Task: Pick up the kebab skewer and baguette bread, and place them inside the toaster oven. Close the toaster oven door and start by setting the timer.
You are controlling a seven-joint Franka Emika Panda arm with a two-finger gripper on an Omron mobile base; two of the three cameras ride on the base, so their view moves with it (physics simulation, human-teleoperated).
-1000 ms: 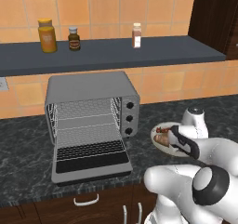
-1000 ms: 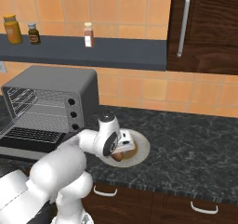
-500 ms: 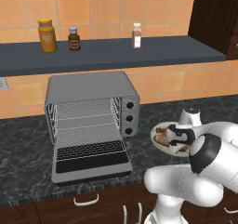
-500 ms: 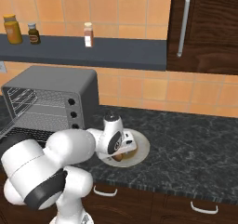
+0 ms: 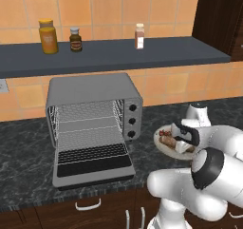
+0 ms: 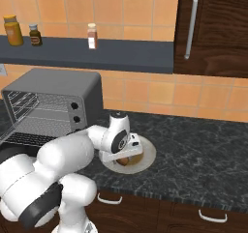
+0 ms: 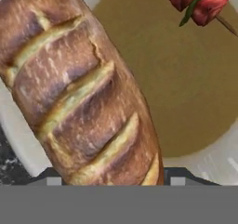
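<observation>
While the gripper [image 6: 127, 155] sits low over the plate [image 6: 147, 155], the hand view puts the baguette bread [image 7: 79, 88] right up against the camera, running down between the two finger tips [image 7: 49, 176] at the bottom edge. Jaws stand on either side of the loaf; whether the pads actually touch the crust I cannot tell, so no grip is confirmed.

Risk, as a judgement: the loaf lies slanted across the finger line, so a squeeze could catch it off-centre and twist or roll it, possibly nudging it into the kebab skewer [image 7: 197, 2] (its red chunks lie further off on the same plate, apart from the bread). A weak hold could also let the loaf slip on lifting.

Beyond the plate, on the dark counter [image 5: 23, 152], the toaster oven [image 5: 92, 119] stands to the arm's left with the toaster oven door [image 5: 92, 164] dropped fully open and the wire rack bare. Nothing is inside yet; both food items are on the plate, well apart from the oven
</observation>
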